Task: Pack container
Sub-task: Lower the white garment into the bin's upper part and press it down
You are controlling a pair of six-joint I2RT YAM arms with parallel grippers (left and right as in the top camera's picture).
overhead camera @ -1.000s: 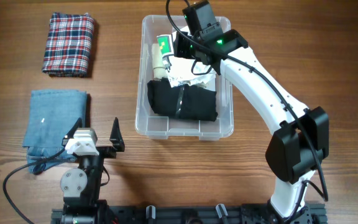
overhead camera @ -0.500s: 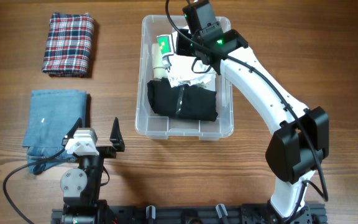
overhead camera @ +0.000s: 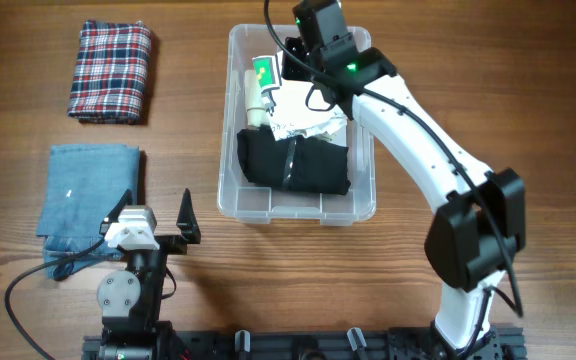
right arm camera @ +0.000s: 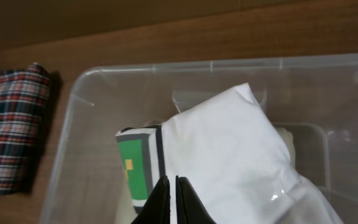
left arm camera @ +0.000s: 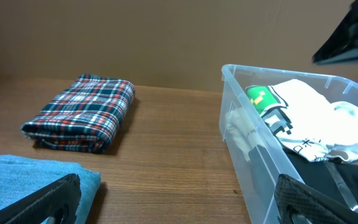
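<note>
While right gripper (right arm camera: 171, 202) is pressed shut over white garment (right arm camera: 229, 143) inside container (overhead camera: 226, 150), mid-table, fabric pinch cannot be confirmed. Garment is best tucked flat beside black clothing (overhead camera: 298, 165), below rim. Left gripper (overhead camera: 154, 208) is parked wide open.

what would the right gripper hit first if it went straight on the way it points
Probably the white folded cloth with a green printed patch, lying in the clear plastic rectangular container; depth is unclear.
</note>
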